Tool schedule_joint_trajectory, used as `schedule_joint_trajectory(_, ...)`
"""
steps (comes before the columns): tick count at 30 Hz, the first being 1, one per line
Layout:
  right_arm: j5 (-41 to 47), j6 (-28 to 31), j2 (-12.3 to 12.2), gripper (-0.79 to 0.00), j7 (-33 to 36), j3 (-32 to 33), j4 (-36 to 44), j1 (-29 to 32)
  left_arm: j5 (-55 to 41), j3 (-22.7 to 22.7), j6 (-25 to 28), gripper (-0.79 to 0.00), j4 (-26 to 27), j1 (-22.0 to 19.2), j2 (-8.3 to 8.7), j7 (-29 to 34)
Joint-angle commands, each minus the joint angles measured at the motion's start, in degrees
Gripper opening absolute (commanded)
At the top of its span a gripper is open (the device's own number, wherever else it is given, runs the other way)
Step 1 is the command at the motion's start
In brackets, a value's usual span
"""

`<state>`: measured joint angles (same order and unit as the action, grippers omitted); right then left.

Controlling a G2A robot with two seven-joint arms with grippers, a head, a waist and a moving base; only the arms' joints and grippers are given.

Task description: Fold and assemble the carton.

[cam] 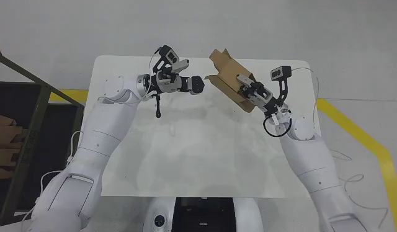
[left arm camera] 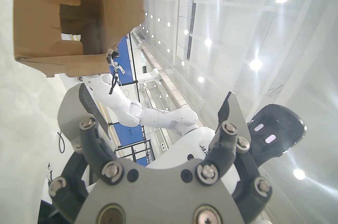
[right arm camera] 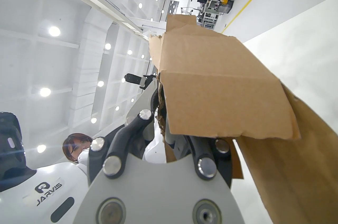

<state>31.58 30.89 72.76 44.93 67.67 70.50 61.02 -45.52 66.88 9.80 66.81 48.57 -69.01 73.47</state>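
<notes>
The right gripper (cam: 250, 90) clamped the brown cardboard carton (cam: 229, 74) over the white table (cam: 186, 157). The carton's long axis lay diagonal, and its flapped open end faced the left gripper (cam: 197, 84), which gaped empty.

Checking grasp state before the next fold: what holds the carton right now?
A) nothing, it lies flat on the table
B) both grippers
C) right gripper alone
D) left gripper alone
C: the right gripper has its jaws closed on a wall of the carton, while the left gripper stands open and apart from it.
</notes>
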Motion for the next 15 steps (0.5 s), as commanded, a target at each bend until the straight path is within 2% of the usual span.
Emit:
schedule_joint_trajectory(1,-0.40,-0.15,0.02,-0.785,0.27,-0.23,0.31,0.14,0.10,0.00,0.17,0.000,0.00,-0.14,-0.02,-0.02)
schedule_joint_trajectory(15,1.56,-1.58,-0.31,-0.785,10.45,-1.00,2.96,0.74,1.06,-0.18,0.44,0.000,-0.87,-0.69,-0.13,-0.23)
